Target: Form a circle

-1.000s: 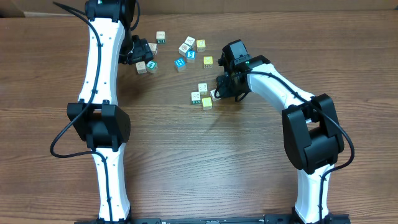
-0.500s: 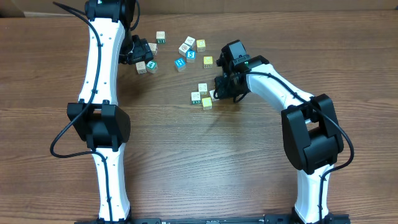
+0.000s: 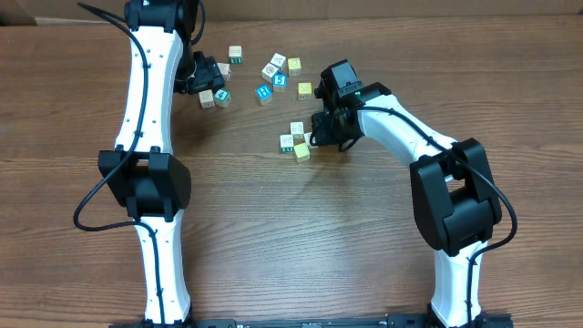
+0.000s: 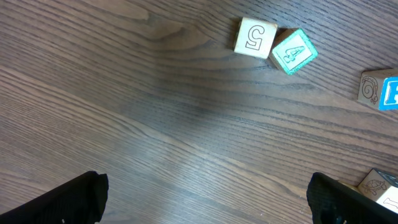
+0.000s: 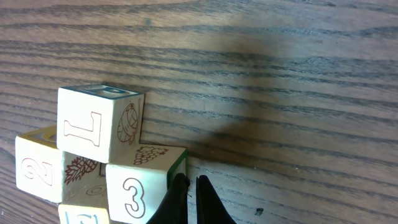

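Observation:
The circle point(image 3: 296, 139) is a tight group of small cubes at the table's middle, white, teal-marked and yellow. In the right wrist view it shows as the cubes "I" point(image 5: 99, 127), "2" point(image 5: 37, 174) and "3" point(image 5: 137, 190), packed together. My right gripper point(image 3: 317, 135) is shut with nothing in it. Its closed tips point(image 5: 191, 186) rest against the green-edged right side of the "3" cube. My left gripper point(image 3: 204, 76) hangs wide open at the back left, over bare wood point(image 4: 208, 205), just short of a "5" cube point(image 4: 255, 37) and a teal "4" cube point(image 4: 293, 51).
Several loose cubes point(image 3: 273, 73) lie scattered at the back between the two arms, among them a blue one point(image 3: 264, 93) and a yellow one point(image 3: 304, 89). More cubes point(image 4: 379, 90) show at the right edge of the left wrist view.
My right gripper has edged slightly left against the group of cubes. The left arm has not moved.

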Controlling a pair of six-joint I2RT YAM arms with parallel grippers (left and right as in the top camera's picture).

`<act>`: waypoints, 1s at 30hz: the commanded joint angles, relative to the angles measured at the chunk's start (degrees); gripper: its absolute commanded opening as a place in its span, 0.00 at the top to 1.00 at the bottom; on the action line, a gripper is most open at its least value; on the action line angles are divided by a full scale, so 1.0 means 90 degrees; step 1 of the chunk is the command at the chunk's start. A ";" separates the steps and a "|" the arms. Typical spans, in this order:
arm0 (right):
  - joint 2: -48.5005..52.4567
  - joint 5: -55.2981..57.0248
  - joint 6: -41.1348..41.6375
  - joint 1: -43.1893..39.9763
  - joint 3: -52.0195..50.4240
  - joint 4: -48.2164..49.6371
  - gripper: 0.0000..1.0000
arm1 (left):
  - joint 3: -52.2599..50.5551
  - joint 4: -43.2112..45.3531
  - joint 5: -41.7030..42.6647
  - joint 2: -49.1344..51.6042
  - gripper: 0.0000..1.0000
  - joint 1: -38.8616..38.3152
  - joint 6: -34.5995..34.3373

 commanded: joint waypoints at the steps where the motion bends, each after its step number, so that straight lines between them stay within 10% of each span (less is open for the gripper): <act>1: -0.0245 0.0318 0.0090 0.0024 -0.0036 0.0015 0.96 | 0.0129 0.0005 -0.0102 -0.0104 0.00 0.0012 -0.0017; 30: -0.0903 -0.0362 0.0537 0.0197 0.0515 -0.1979 0.96 | 0.0129 0.0005 -0.0102 -0.0104 0.00 0.0012 -0.0017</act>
